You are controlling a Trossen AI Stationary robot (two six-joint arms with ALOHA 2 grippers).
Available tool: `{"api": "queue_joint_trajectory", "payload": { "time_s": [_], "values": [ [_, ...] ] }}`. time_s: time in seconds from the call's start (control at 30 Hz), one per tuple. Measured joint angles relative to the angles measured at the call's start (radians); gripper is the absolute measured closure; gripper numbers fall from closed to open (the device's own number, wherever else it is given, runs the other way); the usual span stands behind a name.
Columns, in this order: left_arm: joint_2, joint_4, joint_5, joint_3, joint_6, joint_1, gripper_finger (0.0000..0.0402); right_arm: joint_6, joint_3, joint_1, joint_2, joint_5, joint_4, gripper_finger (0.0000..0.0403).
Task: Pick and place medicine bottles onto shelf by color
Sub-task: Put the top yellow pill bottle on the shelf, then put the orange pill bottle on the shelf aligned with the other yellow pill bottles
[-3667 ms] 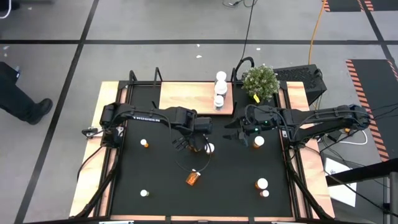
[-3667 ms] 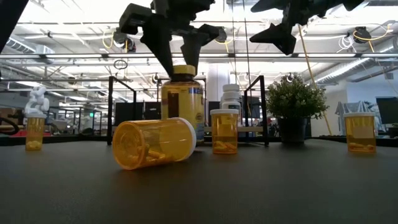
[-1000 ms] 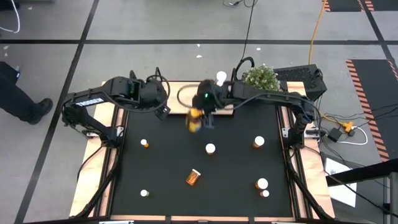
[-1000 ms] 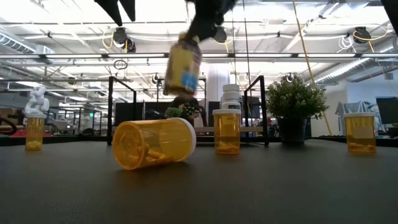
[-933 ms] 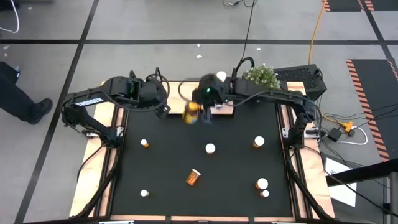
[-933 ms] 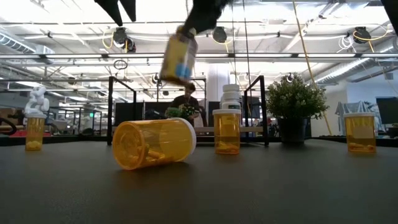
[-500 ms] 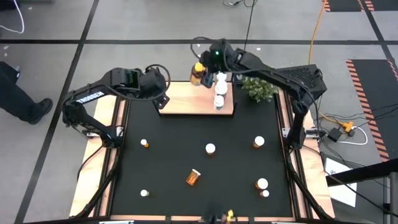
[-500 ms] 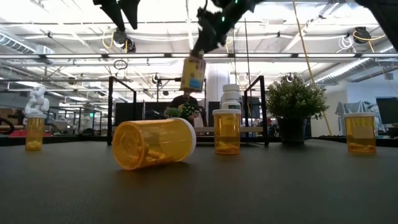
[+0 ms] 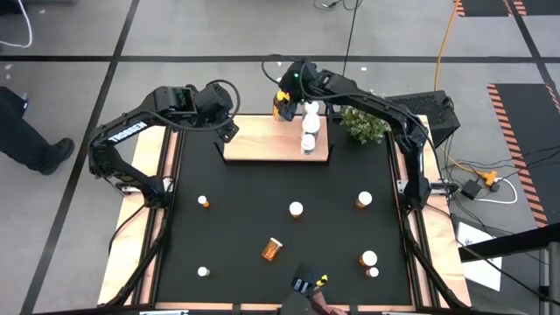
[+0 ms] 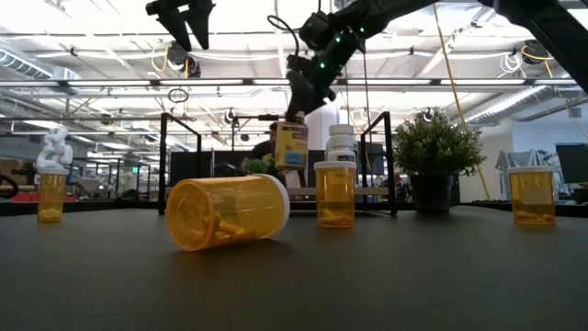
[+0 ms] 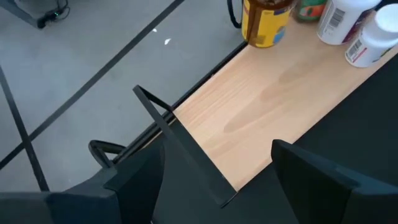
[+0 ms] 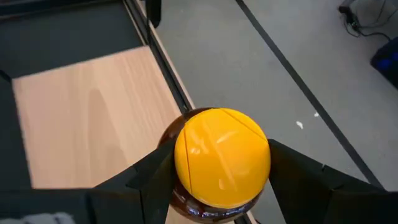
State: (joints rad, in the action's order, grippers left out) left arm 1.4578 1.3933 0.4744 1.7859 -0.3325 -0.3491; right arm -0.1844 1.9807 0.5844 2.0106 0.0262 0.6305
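Note:
My right gripper (image 9: 284, 98) (image 12: 222, 167) is shut on the large amber jar (image 9: 281, 106) (image 10: 291, 144). Its yellow lid (image 12: 222, 155) sits between the fingers (image 12: 146, 180). The jar hangs upright at the far edge of the light-wood shelf (image 9: 267, 140) (image 12: 93, 118), next to two white medicine bottles (image 9: 310, 111) (image 11: 342, 18). Whether it rests on the board I cannot tell. My left gripper (image 9: 226, 129) (image 11: 217, 155) hovers open and empty over the shelf's left end. Several orange bottles stand on the black mat (image 9: 296, 209) (image 9: 363, 199), and one lies on its side (image 9: 272, 249) (image 10: 227, 212).
A green potted plant (image 9: 363, 121) (image 10: 436, 152) stands at the shelf's right end. Black corner posts (image 11: 180, 149) rise from the shelf. More small bottles stand near the mat's front corners (image 9: 203, 271) (image 9: 368, 259). A person's hand (image 9: 317, 302) shows at the front edge.
My right gripper has carried the jar from over the mat to the shelf's far edge and lowered it. The left gripper has drifted back toward the shelf's left end. A hand has appeared at the front.

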Motion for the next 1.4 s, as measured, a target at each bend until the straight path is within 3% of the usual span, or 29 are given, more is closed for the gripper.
{"api": "queue_joint_trajectory", "payload": {
  "time_s": [0.3, 0.57, 0.9, 1.17, 1.4],
  "values": [
    [0.0, 0.0, -0.002, 0.0, 0.036, -0.016, 0.0108, 0.05, -0.102, 0.019, 0.001, -0.003, -0.001, 0.018],
    [0.0, 0.001, -0.002, 0.0, 0.076, -0.016, 0.0108, 0.065, -0.114, 0.018, -0.001, -0.028, -0.008, 0.0176],
    [0.0, 0.013, -0.002, 0.0, 0.076, -0.016, 0.0108, 0.056, -0.116, 0.018, -0.02, -0.03, 0.004, 0.0103],
    [0.0, 0.118, -0.006, 0.0, 0.064, 0.0, 0.0108, 0.096, -0.114, -0.031, -0.301, -0.097, 0.136, 0.0063],
    [0.0, 0.032, -0.029, -0.001, 0.173, 0.047, 0.0108, 0.248, -0.115, -0.226, -0.549, 0.044, 0.455, 0.0064]
  ]
}}
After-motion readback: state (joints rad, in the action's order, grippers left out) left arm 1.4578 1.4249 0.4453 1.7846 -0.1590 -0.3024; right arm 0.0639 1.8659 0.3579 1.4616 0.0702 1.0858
